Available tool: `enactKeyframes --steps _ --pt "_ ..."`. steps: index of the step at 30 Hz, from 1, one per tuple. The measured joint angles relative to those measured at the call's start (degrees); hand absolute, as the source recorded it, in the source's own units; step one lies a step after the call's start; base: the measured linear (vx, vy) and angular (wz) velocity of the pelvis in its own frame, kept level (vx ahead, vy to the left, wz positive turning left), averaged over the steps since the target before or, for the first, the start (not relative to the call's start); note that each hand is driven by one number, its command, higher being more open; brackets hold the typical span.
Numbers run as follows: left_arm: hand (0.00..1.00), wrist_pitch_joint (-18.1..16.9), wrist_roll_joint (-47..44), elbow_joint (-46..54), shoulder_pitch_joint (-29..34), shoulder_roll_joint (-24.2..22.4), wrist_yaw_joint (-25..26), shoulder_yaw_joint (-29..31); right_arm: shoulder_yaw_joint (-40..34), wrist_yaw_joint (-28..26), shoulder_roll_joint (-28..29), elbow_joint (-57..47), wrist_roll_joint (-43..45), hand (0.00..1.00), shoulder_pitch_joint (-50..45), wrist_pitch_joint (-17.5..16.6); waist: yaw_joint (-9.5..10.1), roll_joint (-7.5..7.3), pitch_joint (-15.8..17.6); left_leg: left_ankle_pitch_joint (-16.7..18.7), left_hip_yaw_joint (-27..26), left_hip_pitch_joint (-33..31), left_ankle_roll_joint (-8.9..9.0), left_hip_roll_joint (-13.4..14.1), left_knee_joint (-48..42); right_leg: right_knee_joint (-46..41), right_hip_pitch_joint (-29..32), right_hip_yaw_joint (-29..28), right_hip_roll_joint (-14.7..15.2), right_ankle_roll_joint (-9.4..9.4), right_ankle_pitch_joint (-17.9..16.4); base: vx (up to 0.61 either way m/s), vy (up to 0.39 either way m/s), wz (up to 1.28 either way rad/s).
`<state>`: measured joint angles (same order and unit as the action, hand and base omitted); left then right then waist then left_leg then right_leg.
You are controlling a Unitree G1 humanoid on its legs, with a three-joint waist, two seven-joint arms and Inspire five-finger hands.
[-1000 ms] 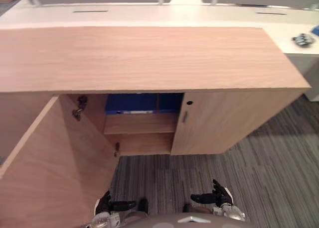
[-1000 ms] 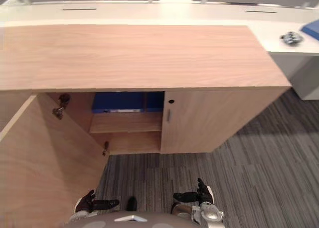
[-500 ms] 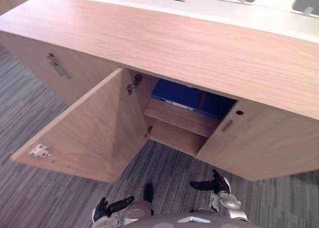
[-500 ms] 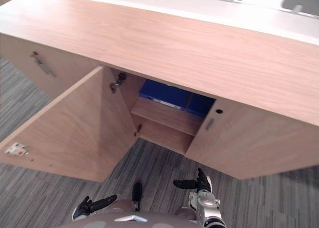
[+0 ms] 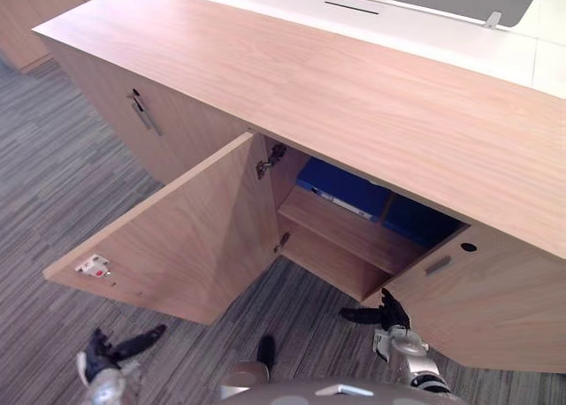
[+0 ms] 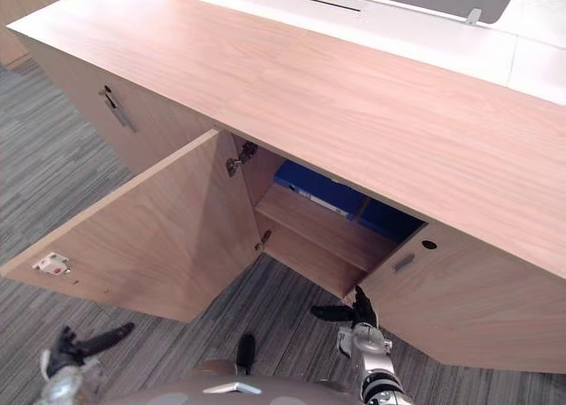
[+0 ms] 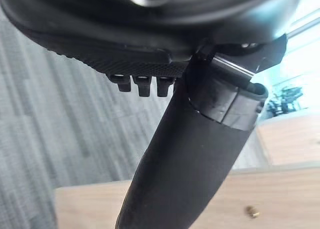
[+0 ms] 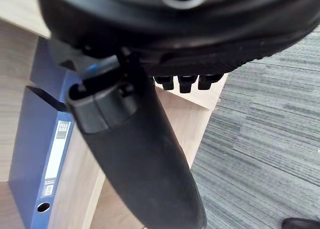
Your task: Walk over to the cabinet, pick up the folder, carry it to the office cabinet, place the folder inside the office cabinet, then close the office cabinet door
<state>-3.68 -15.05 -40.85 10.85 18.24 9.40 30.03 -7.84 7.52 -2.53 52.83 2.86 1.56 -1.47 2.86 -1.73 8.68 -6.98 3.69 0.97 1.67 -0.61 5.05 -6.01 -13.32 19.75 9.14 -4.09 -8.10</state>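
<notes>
Inside the office cabinet (image 5: 354, 95), on the upper shelf (image 5: 354, 233) of its open compartment: the blue folder (image 5: 343, 186), white-labelled spine turned toward the opening, touched by neither hand. Next to it, toward the cabinet's closed door (image 5: 495, 308), a second blue shape, too shadowed to identify. Swung wide from the compartment's left edge, the open door (image 5: 177, 237), out over the grey striped carpet (image 5: 53, 184). Low in front of that open door and clear of it, the left hand (image 5: 102, 350), fingers loose and spread, empty. Just off the closed door's lower near corner, by the compartment's mouth, the right hand (image 5: 387, 316), fingers likewise relaxed, gripping nothing. Further left along the cabinet's front, another shut door with a metal handle (image 5: 141, 113). Behind the cabinet, a white desk (image 5: 398, 25).
</notes>
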Motion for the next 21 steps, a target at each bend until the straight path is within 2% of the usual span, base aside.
enactKeyframes --steps 5,9,11,12,13,16,21 --pt "1.0 -0.5 1.9 4.5 -1.1 3.5 -0.1 -0.7 0.1 0.0 -0.4 1.0 0.0 1.0 -1.5 0.0 -0.16 0.57 0.2 0.4 -0.6 0.1 0.53 0.5 0.3 0.8 0.3 -1.8 -0.5 0.15 0.9 -0.05 0.041 -0.15" --pt "1.0 -0.8 1.8 6.5 -1.1 3.5 0.0 -1.2 0.2 -0.1 -0.4 1.0 0.0 1.0 -4.1 0.2 -0.16 0.96 0.3 0.7 -2.0 0.1 0.58 0.5 0.4 1.6 0.8 -3.3 -0.4 0.01 0.5 -0.12 0.036 -0.25" --pt "1.0 -0.9 1.8 9.0 -1.0 3.5 0.0 -2.1 0.1 -0.1 -0.4 1.0 0.0 1.0 -5.3 0.3 -0.09 0.58 0.2 0.4 -2.3 -0.1 0.48 0.1 0.4 2.1 0.8 -4.1 -0.1 0.32 -1.0 -0.13 0.009 -0.11" --pt "1.0 -1.1 1.8 10.1 -1.0 3.5 0.0 -2.8 0.1 -0.2 -0.5 1.1 0.0 1.0 -5.4 0.4 -0.15 0.42 0.3 0.0 -2.7 -0.3 0.51 -0.3 0.4 2.5 1.1 -4.8 0.4 -0.97 -2.5 -0.15 0.0 -0.08" --pt "1.0 -1.2 1.7 10.7 -0.9 3.2 0.0 -4.0 0.1 -0.3 -0.9 1.1 0.0 1.0 -5.9 0.4 -0.52 1.08 0.2 -0.3 -2.7 -0.2 0.6 0.0 0.4 2.2 1.2 -5.0 -0.1 -0.99 -2.6 -0.17 -0.007 -0.07" --pt "1.0 -1.6 1.7 14.0 -0.3 2.3 -0.6 -5.2 0.0 -0.9 -1.4 1.8 0.0 1.0 -7.3 0.8 -0.57 1.87 -0.1 -0.6 -2.7 -0.2 1.01 1.2 0.4 2.5 1.1 -5.7 -1.2 -0.97 -2.9 -0.09 -0.023 -0.02" --pt "1.0 -2.2 0.8 14.4 1.6 0.8 -0.6 -5.2 -0.1 -1.0 -2.1 2.0 0.0 1.0 -8.4 1.2 -0.48 1.65 -0.3 -0.5 -2.8 -0.2 1.89 1.5 0.4 2.7 1.1 -6.0 -1.6 -0.74 -2.7 0.04 -0.031 -0.01"
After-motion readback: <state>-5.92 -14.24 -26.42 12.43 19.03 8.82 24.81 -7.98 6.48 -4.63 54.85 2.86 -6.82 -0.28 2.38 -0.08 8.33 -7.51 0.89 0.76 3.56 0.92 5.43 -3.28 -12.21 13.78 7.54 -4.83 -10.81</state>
